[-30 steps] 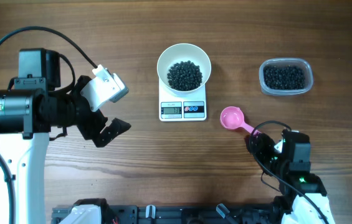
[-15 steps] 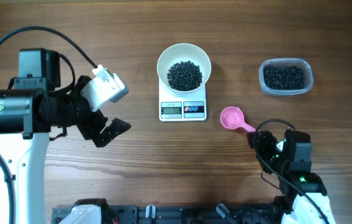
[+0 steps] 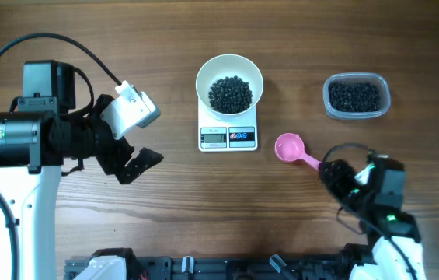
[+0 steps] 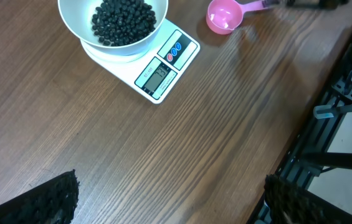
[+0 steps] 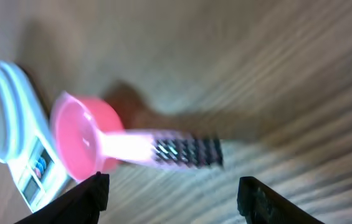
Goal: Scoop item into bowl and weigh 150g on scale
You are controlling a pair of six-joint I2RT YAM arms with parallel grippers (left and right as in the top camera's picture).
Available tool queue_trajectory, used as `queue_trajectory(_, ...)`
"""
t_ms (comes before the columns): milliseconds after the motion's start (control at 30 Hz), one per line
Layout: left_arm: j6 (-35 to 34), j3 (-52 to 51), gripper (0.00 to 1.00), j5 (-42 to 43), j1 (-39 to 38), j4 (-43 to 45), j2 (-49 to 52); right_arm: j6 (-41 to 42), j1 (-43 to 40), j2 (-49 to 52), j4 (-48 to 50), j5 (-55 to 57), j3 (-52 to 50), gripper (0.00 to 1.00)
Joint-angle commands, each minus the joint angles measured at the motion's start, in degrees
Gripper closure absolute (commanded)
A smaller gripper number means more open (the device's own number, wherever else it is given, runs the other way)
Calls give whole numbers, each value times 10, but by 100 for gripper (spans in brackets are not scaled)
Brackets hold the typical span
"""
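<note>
Weigh-check stage, I judge: filled bowl (image 3: pixel 229 68) on scale (image 3: pixel 228 138), scoop (image 3: pixel 287 147) empty beside. Wide, empty: right end effector (image 5: pixel 176 194) near handle (image 3: pixel 310 161), left end effector (image 4: pixel 172 208). Next: regrasp if short.

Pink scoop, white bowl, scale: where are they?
pink scoop (image 3: pixel 288 147), overhead view, on its cup
white bowl (image 3: pixel 229 64), overhead view, on its bare inner wall
scale (image 3: pixel 214 138), overhead view, on its grey display

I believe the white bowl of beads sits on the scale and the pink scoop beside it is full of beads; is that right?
Not quite: the pink scoop is empty, as the left wrist view shows. The white bowl of beads does sit on the scale, with the scoop beside it.
</note>
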Motion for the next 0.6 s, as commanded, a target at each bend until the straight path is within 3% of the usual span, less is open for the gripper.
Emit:
queue_trajectory(0,5,8,0,4,3,-1,-6,-152,-68,4,-44,-18,82,29)
queue_trajectory(267,5,8,0,4,3,-1,-6,-326,-210,111,-81,-196,101,30)
queue_trajectory(567,5,8,0,4,3,-1,-6,-434,-226,318,-24,-358,101,36)
